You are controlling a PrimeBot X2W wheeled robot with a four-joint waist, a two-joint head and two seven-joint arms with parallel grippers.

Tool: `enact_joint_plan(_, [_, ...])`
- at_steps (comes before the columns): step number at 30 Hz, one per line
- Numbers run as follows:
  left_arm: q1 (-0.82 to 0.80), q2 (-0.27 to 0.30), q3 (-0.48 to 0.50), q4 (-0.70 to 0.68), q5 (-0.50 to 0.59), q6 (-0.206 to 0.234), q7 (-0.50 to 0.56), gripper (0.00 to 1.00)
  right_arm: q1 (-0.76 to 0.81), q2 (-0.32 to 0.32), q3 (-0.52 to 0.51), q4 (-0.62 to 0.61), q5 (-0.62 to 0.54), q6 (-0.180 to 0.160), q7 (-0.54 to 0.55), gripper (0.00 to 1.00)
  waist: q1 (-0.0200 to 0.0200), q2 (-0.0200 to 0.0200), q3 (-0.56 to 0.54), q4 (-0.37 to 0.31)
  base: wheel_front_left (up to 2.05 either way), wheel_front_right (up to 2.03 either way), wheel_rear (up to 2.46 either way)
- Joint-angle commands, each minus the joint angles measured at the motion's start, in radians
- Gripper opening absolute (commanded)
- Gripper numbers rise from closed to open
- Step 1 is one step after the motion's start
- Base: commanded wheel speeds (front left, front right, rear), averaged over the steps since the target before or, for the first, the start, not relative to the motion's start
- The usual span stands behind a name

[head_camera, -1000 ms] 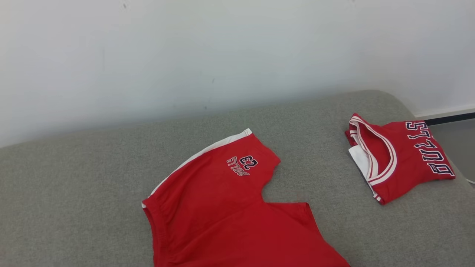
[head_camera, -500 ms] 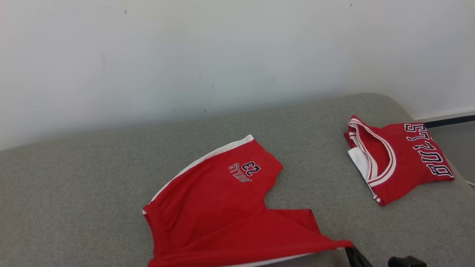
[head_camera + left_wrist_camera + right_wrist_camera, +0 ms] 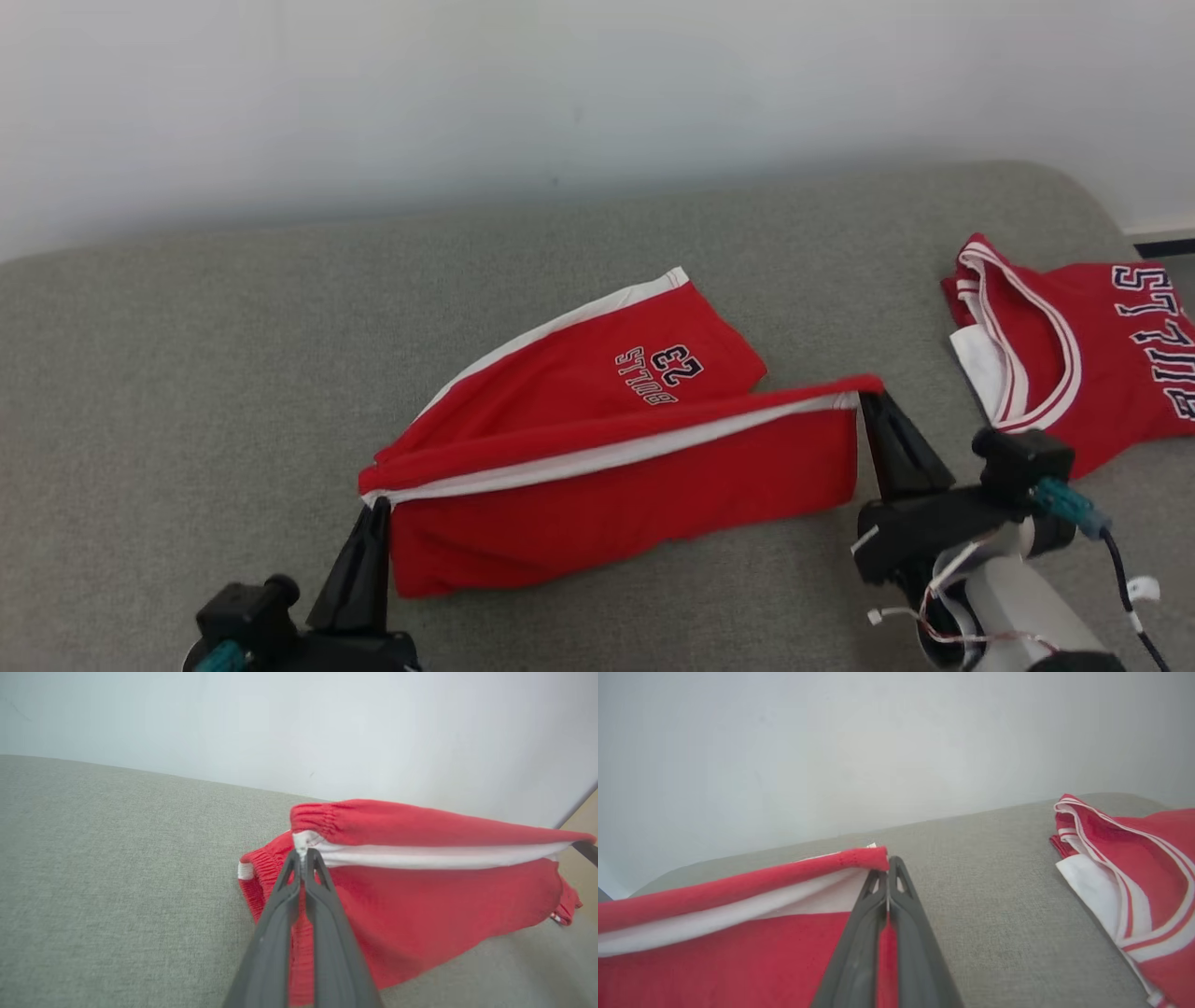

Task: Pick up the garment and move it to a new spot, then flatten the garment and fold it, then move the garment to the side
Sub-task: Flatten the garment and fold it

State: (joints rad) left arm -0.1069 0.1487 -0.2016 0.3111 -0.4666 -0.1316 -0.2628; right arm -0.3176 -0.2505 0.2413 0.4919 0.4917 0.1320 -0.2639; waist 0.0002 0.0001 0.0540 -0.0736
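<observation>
Folding in hand: both end effectors hold one long edge of the red shorts [image 3: 607,467] raised and taut above the rest of the fabric, which lies on the surface. I judge this to be one leg going over the other, partway through.
Left end effector [image 3: 377,506]: closed, pinching the elastic waistband corner at the near left.
Right end effector [image 3: 866,399]: closed, pinching the hem corner beside the white stripe, at the right.
Where the shorts are: middle of the surface, with the far leg flat and its printed number and team name facing up.
Done, as judged: the shorts look already placed and spread out.
Left to do: lay the raised edge down, make any further fold, then move the shorts to the side.
Other garment: a folded red jersey [image 3: 1074,355] lies at the far right, well apart from the shorts.
Surface: a grey woven cushion [image 3: 187,373], rounded at its far right corner.
Room: a plain pale wall [image 3: 467,93] directly behind the cushion.
</observation>
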Motion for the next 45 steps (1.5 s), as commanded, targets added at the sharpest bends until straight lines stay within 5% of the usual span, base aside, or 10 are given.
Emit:
enact_joint_plan(1, [-0.029, -0.014, 0.006, 0.017, 0.016, 0.003, -0.002, 0.00, -0.050, 0.006, 0.005, 0.021, -0.008, -0.003, 0.000, 0.00, -0.0002, -0.0001, 0.090, 0.056, 0.00, 0.00, 0.00])
enact_joint_plan(19, [-0.310, -0.094, 0.005, 0.129, 0.078, 0.003, -0.002, 0.00, -0.479, -0.032, 0.029, 0.284, -0.053, -0.003, 0.000, 0.00, -0.0002, -0.0001, 0.283, 0.189, 0.00, 0.00, 0.00])
enact_joint_plan(34, [-0.427, -0.099, -0.101, 0.168, 0.020, 0.003, -0.002, 0.00, -0.650, -0.051, -0.034, 0.464, -0.156, -0.003, 0.000, 0.00, -0.0002, -0.0001, 0.354, 0.246, 0.00, 0.00, 0.00])
enact_joint_plan(35, [-0.430, -0.099, -0.110, 0.166, 0.007, 0.003, -0.002, 0.24, -0.650, -0.046, -0.037, 0.472, -0.165, -0.003, 0.000, 0.00, -0.0002, -0.0001, 0.355, 0.246, 0.00, 0.00, 0.00])
enact_joint_plan(37, [-0.433, -0.099, -0.142, 0.174, 0.006, 0.002, -0.002, 0.87, -0.654, -0.040, -0.041, 0.484, -0.178, -0.003, 0.000, 0.00, -0.0002, -0.0001, 0.358, 0.244, 0.00, 0.00, 0.00])
enact_joint_plan(38, [-0.437, -0.098, -0.141, 0.174, 0.000, 0.003, -0.002, 1.00, -0.660, -0.038, -0.043, 0.487, -0.182, -0.003, 0.000, 0.02, -0.0002, -0.0001, 0.359, 0.243, 0.00, 0.00, 0.00])
enact_joint_plan(39, [-0.440, -0.097, -0.142, 0.177, 0.006, 0.003, -0.002, 1.00, -0.664, -0.034, -0.045, 0.488, -0.187, -0.003, 0.000, 0.32, -0.0002, -0.0001, 0.359, 0.240, 0.00, 0.00, 0.00])
enact_joint_plan(40, [-0.441, -0.097, -0.144, 0.179, 0.013, 0.003, -0.002, 1.00, -0.667, -0.030, -0.048, 0.491, -0.187, -0.003, 0.000, 0.80, -0.0002, -0.0001, 0.359, 0.238, 0.00, 0.00, 0.00])
enact_joint_plan(41, [-0.442, -0.098, -0.141, 0.181, 0.016, 0.002, -0.002, 1.00, -0.667, -0.027, -0.049, 0.498, -0.191, -0.003, 0.000, 1.00, -0.0002, -0.0001, 0.357, 0.236, 0.00, 0.00, 0.00])
enact_joint_plan(45, [-0.426, -0.098, -0.107, 0.174, 0.036, 0.007, -0.002, 1.00, -0.659, -0.026, -0.064, 0.488, -0.196, -0.003, 0.000, 1.00, -0.0002, -0.0001, 0.346, 0.230, 0.00, 0.00, 0.00])
